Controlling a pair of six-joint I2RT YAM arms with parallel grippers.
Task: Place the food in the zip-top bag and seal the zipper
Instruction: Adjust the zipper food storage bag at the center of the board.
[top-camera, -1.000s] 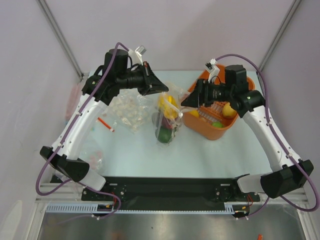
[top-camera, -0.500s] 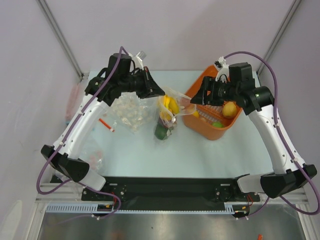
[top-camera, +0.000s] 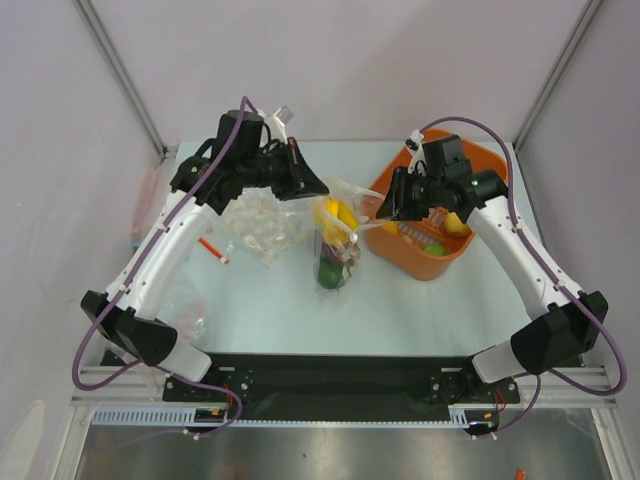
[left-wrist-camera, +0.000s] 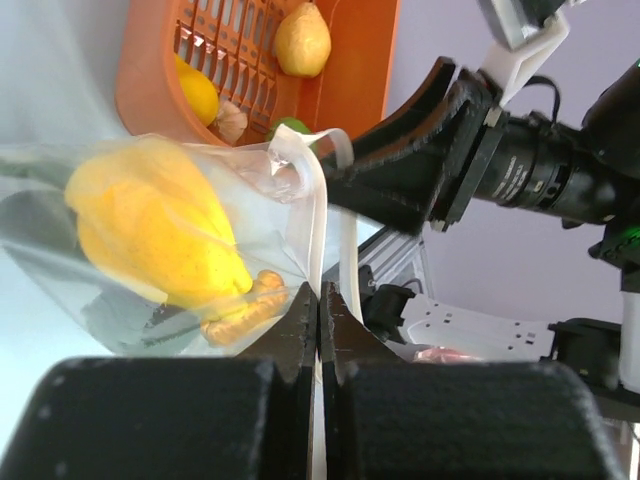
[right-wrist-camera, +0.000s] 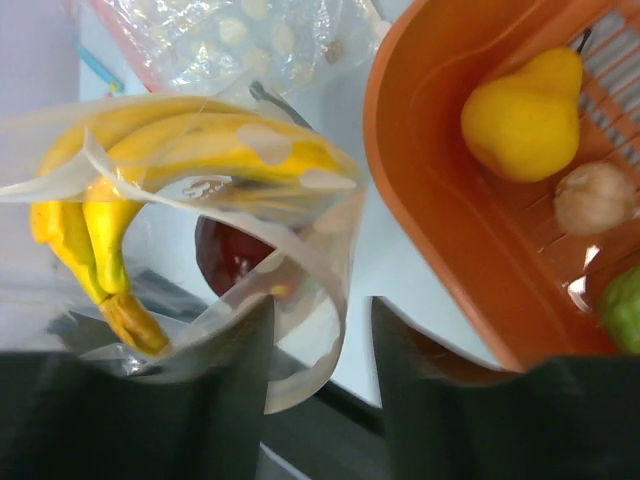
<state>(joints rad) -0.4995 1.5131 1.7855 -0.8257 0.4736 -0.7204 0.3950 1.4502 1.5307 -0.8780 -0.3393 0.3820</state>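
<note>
Pale surface (top-camera: 420, 300): left end effector (left-wrist-camera: 318, 315) pinched zip-top bag (left-wrist-camera: 255, 210) rim; right end effector (right-wrist-camera: 320, 350) was spread astride that rim, banana (right-wrist-camera: 200, 140) inside.

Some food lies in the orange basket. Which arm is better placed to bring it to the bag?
The right. The left gripper is shut on the mouth edge of the zip-top bag, so it is busy. The right gripper is open, between the bag and the orange basket, where a yellow pear lies.
</note>
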